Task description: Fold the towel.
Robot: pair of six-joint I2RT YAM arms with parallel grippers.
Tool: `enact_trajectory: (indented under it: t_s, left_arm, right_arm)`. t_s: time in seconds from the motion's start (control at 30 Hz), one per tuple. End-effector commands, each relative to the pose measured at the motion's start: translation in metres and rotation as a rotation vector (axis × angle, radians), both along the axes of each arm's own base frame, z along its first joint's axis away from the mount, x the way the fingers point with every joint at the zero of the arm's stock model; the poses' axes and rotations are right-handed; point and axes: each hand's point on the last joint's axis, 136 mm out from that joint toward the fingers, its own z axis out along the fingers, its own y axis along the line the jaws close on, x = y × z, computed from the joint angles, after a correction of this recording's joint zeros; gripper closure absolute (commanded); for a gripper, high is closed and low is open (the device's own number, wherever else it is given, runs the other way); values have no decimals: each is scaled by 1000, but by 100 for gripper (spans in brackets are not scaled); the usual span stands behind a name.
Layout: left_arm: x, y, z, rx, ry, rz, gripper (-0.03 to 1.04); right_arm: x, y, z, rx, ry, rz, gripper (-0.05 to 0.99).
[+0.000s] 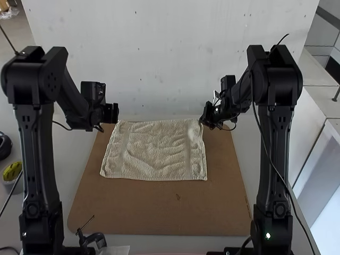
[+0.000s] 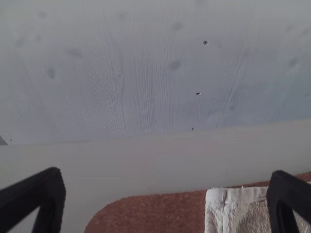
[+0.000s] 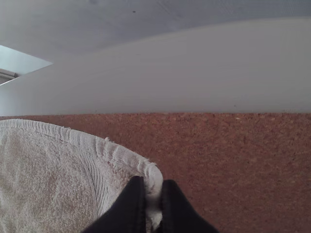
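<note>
High view: here's the towel [image 1: 154,151], spread flat with ripples through its middle, over the far half of the brown board [image 1: 159,212]. Left gripper [image 1: 110,113] sits by its far left corner, right gripper [image 1: 207,118] at the far right one. The danger is uneven work: should the right arm pull alone, I'd expect the cloth to swing askew and the fold to come out crooked.

Left wrist view: fingers wide apart, nothing pinched, and the corner lies off-centre, nearer one finger than the other (a nervy spot, that). Close without lining up or getting low enough, and it could snatch air, or shove the hem into a bunch.

Right wrist view: this one has its bite! Fingers narrowed on the corner, hem caught between the tips. But it's a small pinch; a quick tug, or drag against the board, could slide that hem right out and let the corner flop.
</note>
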Motion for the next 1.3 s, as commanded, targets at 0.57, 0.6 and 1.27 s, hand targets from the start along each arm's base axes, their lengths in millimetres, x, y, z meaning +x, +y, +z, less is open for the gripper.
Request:
enact_trajectory:
  t_s: [0.57, 0.6, 1.27]
  left_arm:
    - [-1, -29, -38, 19, 296, -115, 15]
    - [-1, -29, -38, 19, 296, -115, 15]
    - [17, -47, -37, -2, 284, -144, 45]
  right_arm:
    - [-11, 21, 38, 1, -78, 62, 91]
    - [-12, 21, 38, 1, -78, 62, 91]
    - [-17, 19, 39, 8, -83, 67, 91]
